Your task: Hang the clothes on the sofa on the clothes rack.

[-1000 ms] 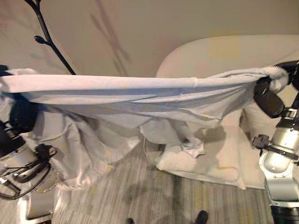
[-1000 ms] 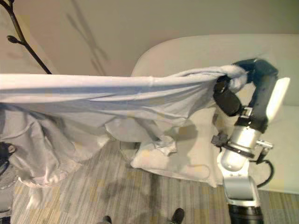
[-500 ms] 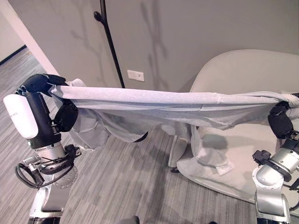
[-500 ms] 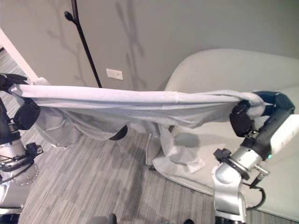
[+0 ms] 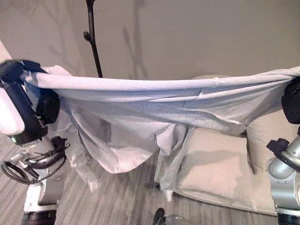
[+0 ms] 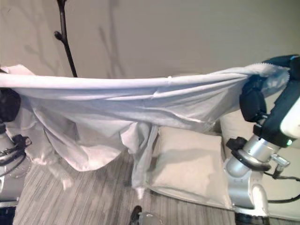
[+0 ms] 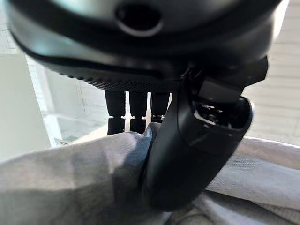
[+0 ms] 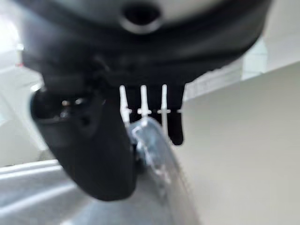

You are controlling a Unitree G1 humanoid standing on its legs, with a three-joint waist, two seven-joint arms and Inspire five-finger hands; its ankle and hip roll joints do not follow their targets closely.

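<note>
Holding garment (image 5: 154,101) pinched in left hand (image 7: 187,140) and right hand (image 8: 93,150), stretched crosswise; rack pole (image 5: 93,40) beyond, nearer left.

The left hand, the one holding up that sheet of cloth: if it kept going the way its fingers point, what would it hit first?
Probably nothing close. The left hand pinches the pale garment, and past its fingers the wrist view shows open, bright room. Depth there is hard to judge.

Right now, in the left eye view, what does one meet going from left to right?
Left hand gripping one end of the garment → black clothes rack pole → hanging middle of the white garment → sofa cushion → right hand.
</note>
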